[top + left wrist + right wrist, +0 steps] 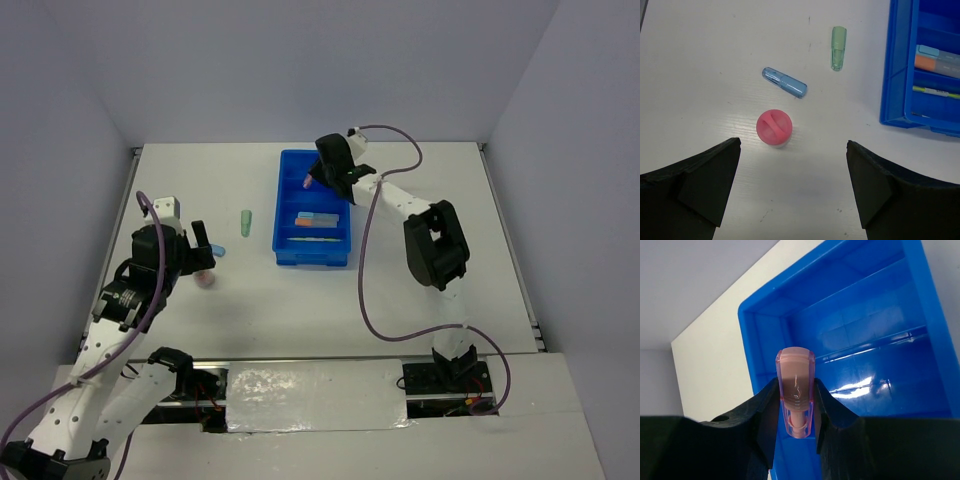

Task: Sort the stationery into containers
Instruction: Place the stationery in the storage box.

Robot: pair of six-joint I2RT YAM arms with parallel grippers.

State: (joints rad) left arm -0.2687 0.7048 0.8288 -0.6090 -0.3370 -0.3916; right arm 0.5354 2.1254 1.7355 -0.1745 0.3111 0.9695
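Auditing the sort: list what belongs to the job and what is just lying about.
Job: blue tray; pink marker in right gripper; green marker, blue marker, upright pink piece on the table; orange-grey marker, yellow pen in tray.
Other: purple cables.

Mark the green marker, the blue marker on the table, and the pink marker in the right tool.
green marker (838, 47), left wrist view, middle of its body.
blue marker (785, 82), left wrist view, middle of its body.
pink marker (795, 375), right wrist view, its upper end.

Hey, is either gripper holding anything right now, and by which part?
Right gripper pinches the short translucent pink marker by its lower body, rounded end sticking out. Left gripper is open, holding nothing.
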